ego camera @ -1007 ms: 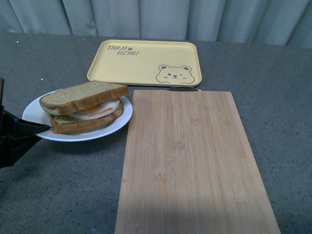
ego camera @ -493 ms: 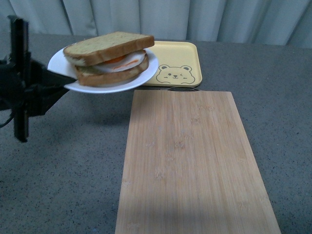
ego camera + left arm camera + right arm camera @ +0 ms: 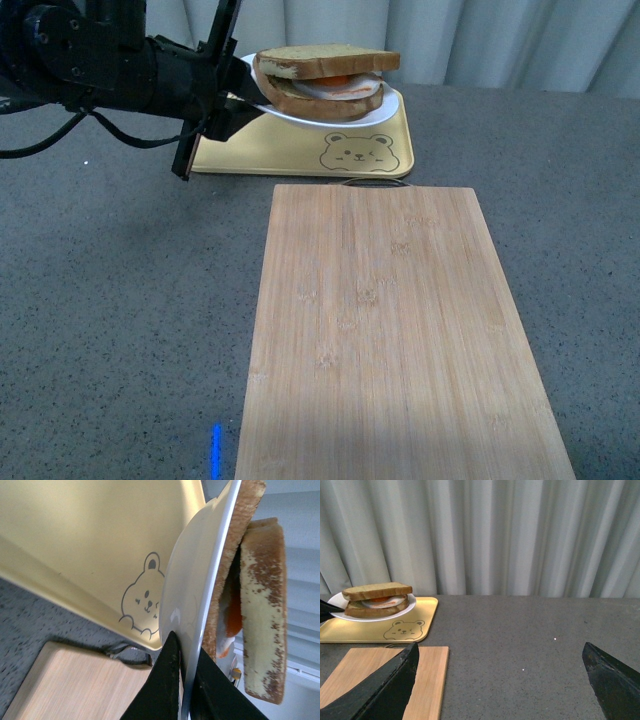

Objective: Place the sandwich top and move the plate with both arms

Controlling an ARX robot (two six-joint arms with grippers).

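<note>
The white plate is held in the air above the yellow bear tray. On it lies the sandwich, with the sandwich top over egg and a lower slice. My left gripper is shut on the plate's left rim. In the left wrist view the black fingers pinch the plate's edge, with the sandwich top behind it. My right gripper is open and empty, far right of the tray; it sees the plate and the sandwich top. The right arm is out of the front view.
A large bamboo cutting board lies in front of the tray, its metal handle toward the tray. Grey speckled tabletop surrounds them. A pale curtain hangs behind the table. The left arm's cables trail at far left.
My left gripper has lifted the plate with the sandwich off the table and carried it up and to the right, from the left front to above the yellow tray.
</note>
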